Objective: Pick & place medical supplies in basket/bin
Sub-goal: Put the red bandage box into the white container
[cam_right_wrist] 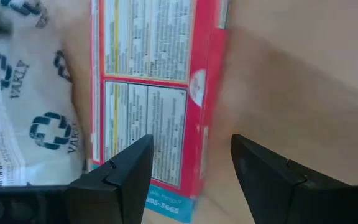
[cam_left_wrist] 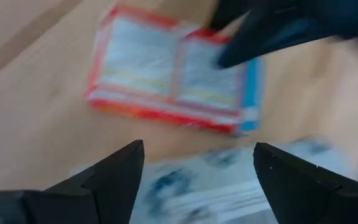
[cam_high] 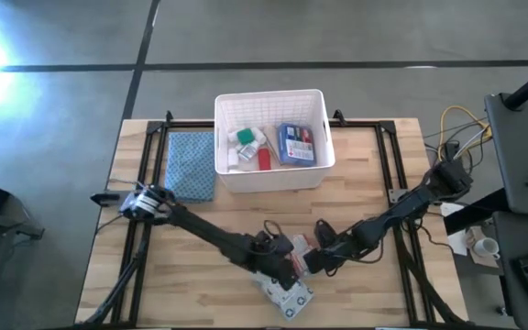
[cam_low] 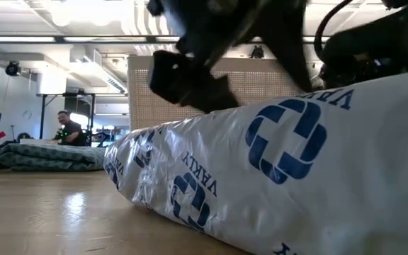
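**Both grippers over last two supplies, near edge of surface**

Wooden surface (cam_high: 374,183), high view: white bin (cam_high: 315,163) sits at the far edge, centre, already holding a green-capped bottle (cam_high: 245,135), red tube (cam_high: 263,158) and blue pouch (cam_high: 295,144). Blue cloth (cam_high: 192,165) lies just beside the bin. Left gripper (cam_high: 280,267) and right gripper (cam_high: 313,259) meet near the near edge, centre, over a white-red box (cam_high: 299,245) and a grey-white packet (cam_high: 291,298).

Low view: packet (cam_low: 275,163) fills the frame, crinkled film, blue cross print. A person shows in the room beyond.

Left wrist view: fingers (cam_left_wrist: 114,180) spread apart, holding nothing; box (cam_left_wrist: 166,74) ahead, packet (cam_left_wrist: 204,190) between the fingers.

Right wrist view: fingers (cam_right_wrist: 126,177) apart, empty, straddling one long edge of the box (cam_right_wrist: 154,81); packet (cam_right_wrist: 23,99) touches the box's other side.

Judgement: one arm per item. Right takes the box across its narrow width, square to the edge; left pinches the packet mid-body, since the film looks slippery. Stagger the lifts so the arms don't clash.
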Robot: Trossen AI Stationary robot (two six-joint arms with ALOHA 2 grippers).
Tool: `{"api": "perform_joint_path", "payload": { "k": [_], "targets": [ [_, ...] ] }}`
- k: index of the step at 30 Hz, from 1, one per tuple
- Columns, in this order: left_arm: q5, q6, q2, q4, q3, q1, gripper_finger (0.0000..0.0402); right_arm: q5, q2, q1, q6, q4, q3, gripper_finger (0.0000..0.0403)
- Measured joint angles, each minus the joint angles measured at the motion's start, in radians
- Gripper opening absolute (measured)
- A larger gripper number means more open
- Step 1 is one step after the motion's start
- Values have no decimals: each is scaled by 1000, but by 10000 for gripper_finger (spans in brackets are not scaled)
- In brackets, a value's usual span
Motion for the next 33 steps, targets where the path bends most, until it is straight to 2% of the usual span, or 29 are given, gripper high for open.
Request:
{"api": "perform_joint_path", "payload": {
  "k": [5,12,22,29,33],
  "targets": [
    [43,16,80,-217,107,21,281,3,28,1,-20,92,-1,205],
    [114,-2,82,-131,56,51,281,39,36,-1,-40,107,6,205],
    [149,54,84,-105,30,89,281,57,36,-15,-99,145,5,205],
    [153,103,84,-83,29,87,281,42,19,-18,-224,185,4,205],
    [153,111,84,-86,22,86,281,-23,15,-28,-313,280,4,205]
  ]
}}
